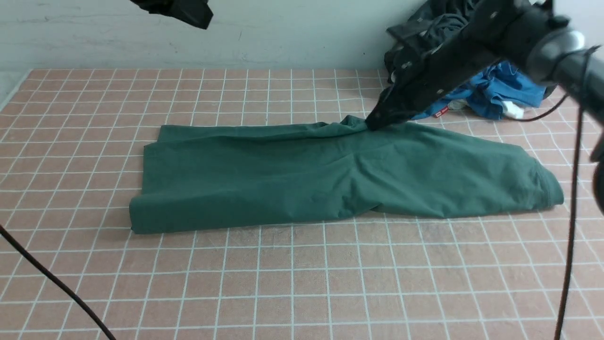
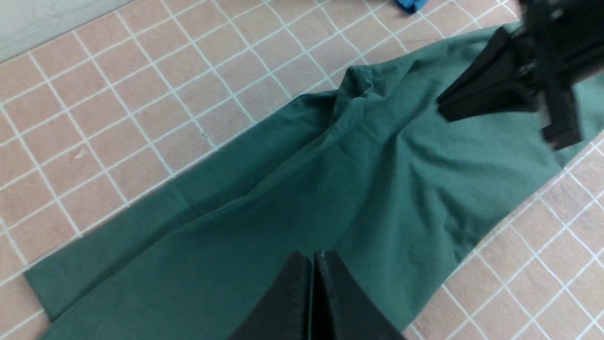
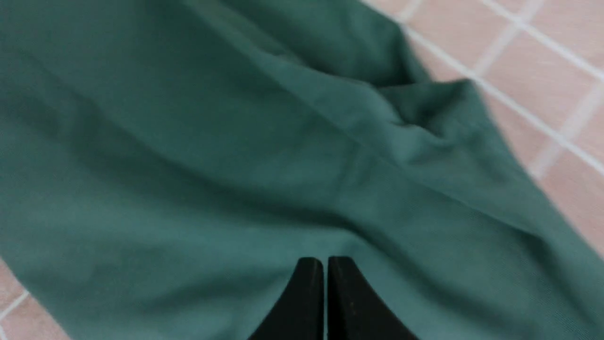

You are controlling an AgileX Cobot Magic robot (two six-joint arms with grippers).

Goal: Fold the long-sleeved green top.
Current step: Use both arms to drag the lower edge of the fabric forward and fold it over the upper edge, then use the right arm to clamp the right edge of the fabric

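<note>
The green long-sleeved top (image 1: 330, 174) lies on the tiled table as a long folded band running left to right, with a raised pucker (image 1: 351, 122) at its far edge. My right gripper (image 1: 373, 123) is shut, its tips in the air above the cloth. In the right wrist view the right gripper (image 3: 325, 259) shows no cloth between its fingers. My left gripper (image 2: 314, 255) is also shut and hangs high above the top (image 2: 330, 189), empty. From there the right gripper (image 2: 443, 106) shows over the cloth. In the front view only part of the left arm (image 1: 179, 12) shows, at the upper left.
A dark grey-black garment (image 1: 424, 28) and a bright blue garment (image 1: 500, 89) are piled at the back right against the wall. Black cables cross the near left (image 1: 47, 278) and hang at the right (image 1: 571, 212).
</note>
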